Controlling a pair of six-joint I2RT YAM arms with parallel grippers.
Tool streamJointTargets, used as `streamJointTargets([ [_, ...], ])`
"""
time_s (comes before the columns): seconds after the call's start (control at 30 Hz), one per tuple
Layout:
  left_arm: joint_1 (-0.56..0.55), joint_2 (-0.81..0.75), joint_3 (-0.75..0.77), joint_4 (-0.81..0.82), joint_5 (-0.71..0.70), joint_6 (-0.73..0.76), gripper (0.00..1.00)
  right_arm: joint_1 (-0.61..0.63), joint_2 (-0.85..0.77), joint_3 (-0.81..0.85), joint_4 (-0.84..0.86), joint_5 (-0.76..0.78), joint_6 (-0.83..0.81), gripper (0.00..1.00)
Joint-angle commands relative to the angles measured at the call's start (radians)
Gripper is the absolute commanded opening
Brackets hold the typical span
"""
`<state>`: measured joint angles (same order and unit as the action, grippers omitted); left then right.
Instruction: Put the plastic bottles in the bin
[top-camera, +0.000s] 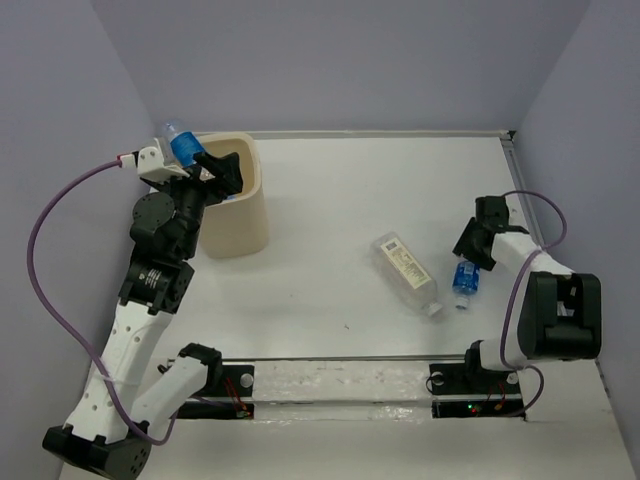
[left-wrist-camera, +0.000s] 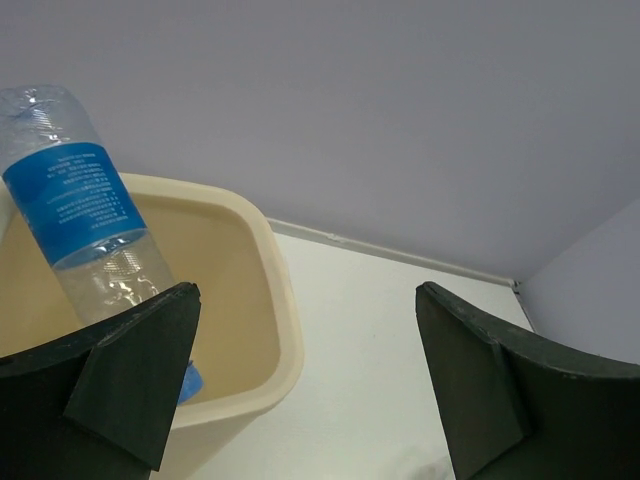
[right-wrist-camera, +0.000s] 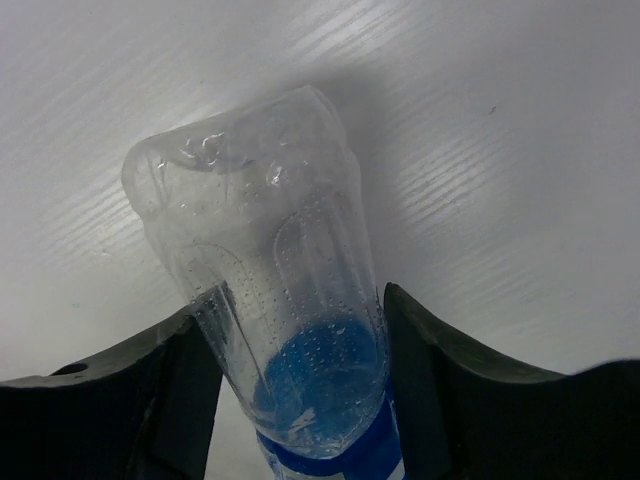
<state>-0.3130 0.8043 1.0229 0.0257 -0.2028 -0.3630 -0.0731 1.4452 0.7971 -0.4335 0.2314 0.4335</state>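
Cream bin (top-camera: 240, 220), top view: far left on the table (top-camera: 340, 200), left gripper (top-camera: 218, 168) over it, blue-label bottle (top-camera: 183, 145) tipped at its rim.
White-label bottle (top-camera: 405, 272): lying mid-table, well apart from the bin; second blue bottle (top-camera: 464, 280) just right of it, at the right gripper (top-camera: 470, 255).
Left wrist: fingers (left-wrist-camera: 130, 380) spread wide, gripping nothing; blue-label bottle leans down into the bin.
Right wrist: fingers (right-wrist-camera: 420, 380) snug on both sides of the second blue bottle, looks like a proper grab.

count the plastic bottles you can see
3: a blue-label bottle tipped over the bin, a white-label bottle lying on the table, a second blue bottle in the right gripper. The bin may hide more.
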Motion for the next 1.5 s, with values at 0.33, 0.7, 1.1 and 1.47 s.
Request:
streamJointTargets([
  [0.33, -0.043, 0.139, -0.01, 0.039, 0.622, -0.158, 0.99, 0.025, -0.535, 0.154, 0.185, -0.603, -0.099, 0.4],
  [0.7, -0.205, 0.193, -0.061, 0.273, 0.619, -0.272, 0.99, 0.502, -0.362, 0.169, 0.637, -0.975, -0.009, 0.41],
  [1.1, -0.264, 0.303, -0.096, 0.278, 0.579, -0.218, 0.99, 0.696, -0.126, 0.267, 0.742, -0.977, -0.001, 0.41],
  [1.47, -0.278, 0.285, -0.076, 0.26, 0.427, -0.209, 0.38, 0.731, -0.104, 0.246, 0.74, -0.882, -0.01, 0.66],
])
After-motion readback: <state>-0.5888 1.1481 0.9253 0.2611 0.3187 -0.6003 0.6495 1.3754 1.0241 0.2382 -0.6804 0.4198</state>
